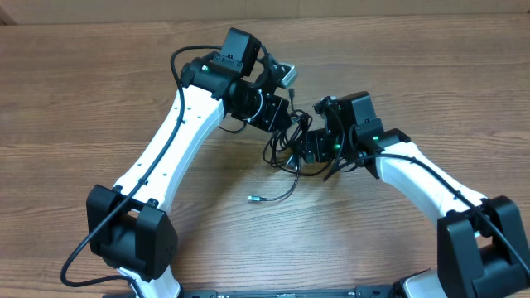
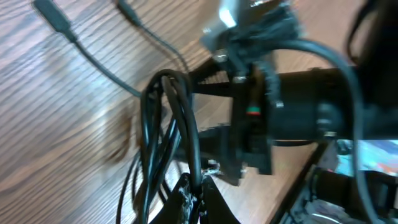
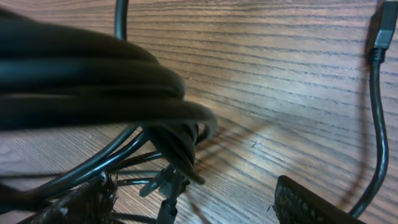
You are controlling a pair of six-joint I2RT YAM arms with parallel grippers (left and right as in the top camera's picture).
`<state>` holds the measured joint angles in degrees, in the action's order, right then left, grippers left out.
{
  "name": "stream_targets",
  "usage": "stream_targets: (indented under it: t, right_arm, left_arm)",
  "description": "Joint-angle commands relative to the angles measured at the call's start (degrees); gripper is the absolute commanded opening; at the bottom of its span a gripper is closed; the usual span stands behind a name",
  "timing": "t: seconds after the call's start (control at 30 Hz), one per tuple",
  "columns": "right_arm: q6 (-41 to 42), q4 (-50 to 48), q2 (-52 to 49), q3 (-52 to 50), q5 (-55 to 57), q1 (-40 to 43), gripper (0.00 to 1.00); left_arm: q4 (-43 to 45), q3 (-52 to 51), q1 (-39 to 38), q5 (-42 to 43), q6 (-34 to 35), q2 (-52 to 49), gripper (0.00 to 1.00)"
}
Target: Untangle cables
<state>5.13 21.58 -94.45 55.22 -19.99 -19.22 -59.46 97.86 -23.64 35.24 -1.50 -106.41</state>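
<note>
Pressed almost against the right wrist lens is a thick bunch of the cables. It curves down to a tight bend just above the gap of the right pincer, which stands spread wide and grips nothing. Opposite it, the left pincer is pressed together on the lower end of the same bunch, and the strands rise from it in a narrow loop. From overhead, both pincers meet over the knot, which sits near the middle of the table, well away from every edge. One cord trails toward the near edge and ends in a silver-tipped plug.

The step, as I judge it, is for the right pincer to take over the bunch while the left lets go. It would do best to close on the whole bend, not on a single cord near the knot. Then it should draw slowly toward the table's right edge, low over the wood, easing off if a plug catches in a loop.

Counted: two arms, two pincers, one tangle. The loop shows four or five strands; how many separate cords that makes I cannot tell. The left wrist view shows a plug end and a second plug end, and the right wrist view a dark plug. Some of these may be the same plug seen twice.
</note>
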Motion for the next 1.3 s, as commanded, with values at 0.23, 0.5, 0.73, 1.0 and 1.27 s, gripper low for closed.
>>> stream_targets:
  t: [0.23, 0.5, 0.73, 1.0, 1.27]
  right_arm:
    - [-0.5, -6.5, -0.2, 1.0, -0.7, -0.3, 0.45]
    - [-0.5, -7.6, -0.2, 1.0, -1.3, -0.3, 0.39]
    - [-0.5, -6.5, -0.2, 1.0, -3.0, -0.3, 0.04]
    - [4.3, -1.6, -0.2, 1.0, 13.6, -0.2, 0.04]
    - [19.3, 9.2, -0.2, 1.0, 34.4, 3.1, 0.04]
  left_arm:
    - [0.1, 0.7, 0.2, 8.8, 2.4, 0.3, 0.04]
    - [0.5, 0.7, 1.0, 17.7, 2.9, 0.3, 0.04]
    - [0.7, 0.7, 2.3, 10.1, 3.2, 0.3, 0.04]
    - [-1.4, 0.7, 3.4, 6.9, 3.2, 0.3, 0.04]
    - [-8.0, 0.7, 4.2, -34.4, 21.0, 0.3, 0.04]
